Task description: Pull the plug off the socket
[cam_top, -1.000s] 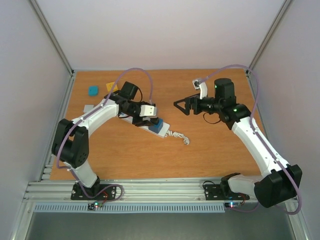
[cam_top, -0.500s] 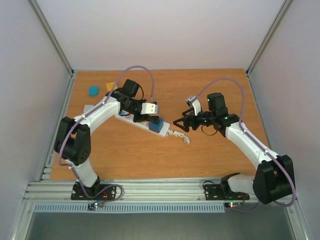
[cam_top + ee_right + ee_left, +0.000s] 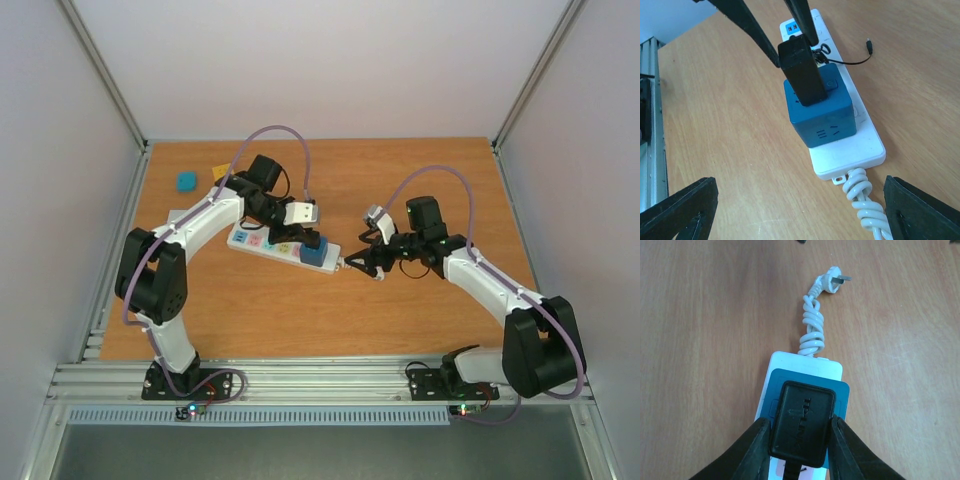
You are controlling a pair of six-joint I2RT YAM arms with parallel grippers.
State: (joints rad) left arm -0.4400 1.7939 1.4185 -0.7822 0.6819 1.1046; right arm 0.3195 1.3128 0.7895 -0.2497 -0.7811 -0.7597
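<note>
The white power strip (image 3: pixel 262 243) lies on the wooden table left of centre. A blue cube adapter (image 3: pixel 316 254) sits on its right end, and a black plug (image 3: pixel 802 407) stands in the cube's top. My left gripper (image 3: pixel 801 424) is shut on the black plug, one finger on each side. In the right wrist view the plug (image 3: pixel 802 72), the cube (image 3: pixel 822 115), the strip (image 3: pixel 862 150) and its coiled white cord (image 3: pixel 865 202) all show. My right gripper (image 3: pixel 800 210) is open and empty, well above the table, over the strip's cord.
The cord's own plug (image 3: pixel 832 279) lies loose on the table beyond the coil. A thin black cable with a small connector (image 3: pixel 867 46) trails beside the strip. A teal block (image 3: pixel 186 181) and a yellow piece (image 3: pixel 222 172) lie at the far left.
My right arm has come down, from high above the table to lower over the strip's cord. My left gripper stays on the plug.
</note>
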